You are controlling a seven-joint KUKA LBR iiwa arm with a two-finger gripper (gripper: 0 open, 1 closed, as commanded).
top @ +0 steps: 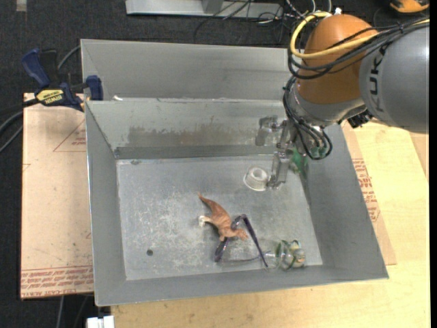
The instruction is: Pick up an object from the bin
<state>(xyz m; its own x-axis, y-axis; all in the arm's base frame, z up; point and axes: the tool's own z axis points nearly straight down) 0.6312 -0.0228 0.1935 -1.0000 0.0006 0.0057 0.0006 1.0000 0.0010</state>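
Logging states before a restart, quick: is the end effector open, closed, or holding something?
End effector: cannot be told, open or closed; it sits right beside the small white cap.

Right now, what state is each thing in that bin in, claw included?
gripper: low in the bin, beside the white cap.
white cap: flat on the floor, hollow side up.
orange toy dinosaur: lying on its side.
dark purple strip: lying flat, touching the orange toy dinosaur.
clear-and-green trinket: resting by the front wall.
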